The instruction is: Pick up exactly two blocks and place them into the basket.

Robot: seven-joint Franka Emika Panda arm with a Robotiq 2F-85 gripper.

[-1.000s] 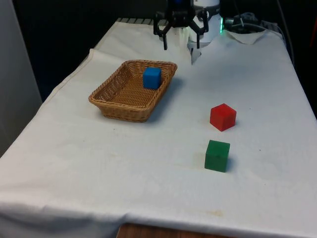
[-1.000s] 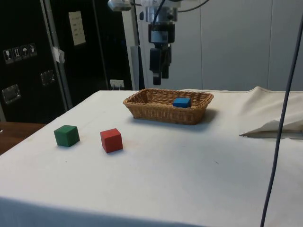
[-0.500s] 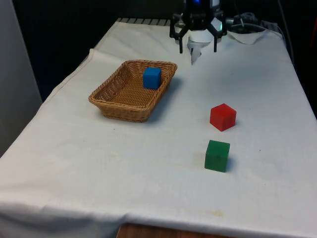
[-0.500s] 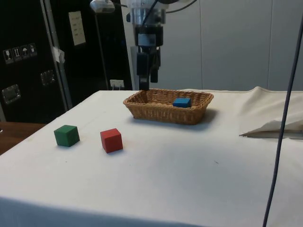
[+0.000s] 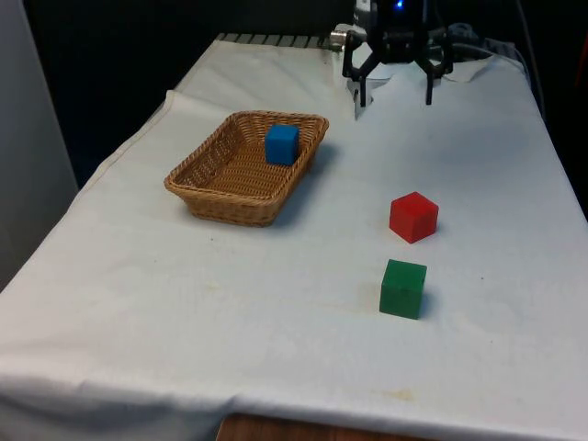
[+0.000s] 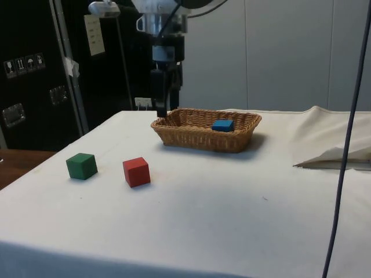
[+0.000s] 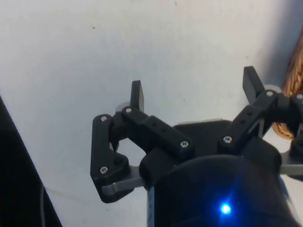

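Observation:
A woven basket [image 5: 220, 188] [image 6: 191, 138] stands towards the front view's left, with a blue block [image 5: 282, 143] [image 6: 222, 124] lying inside at its far end. On the cloth sit a red block [image 5: 413, 217] [image 6: 137, 171] and, nearer the camera, a green block [image 5: 403, 288] [image 6: 81, 165]. My gripper [image 5: 396, 87] [image 6: 162, 104] [image 7: 194, 90] hangs open and empty above the far part of the table, off the basket's far corner and well behind the red block. The basket's rim [image 7: 292, 71] shows beside one finger in the wrist view.
A rumpled fold of white cloth [image 5: 459, 69] [image 6: 336, 153] lies at the table's far end by the robot base. A thin cable [image 6: 342, 150] hangs down at the side view's right.
The open gripper has moved from above the basket's far end towards the front view's right. The blocks and basket have not moved.

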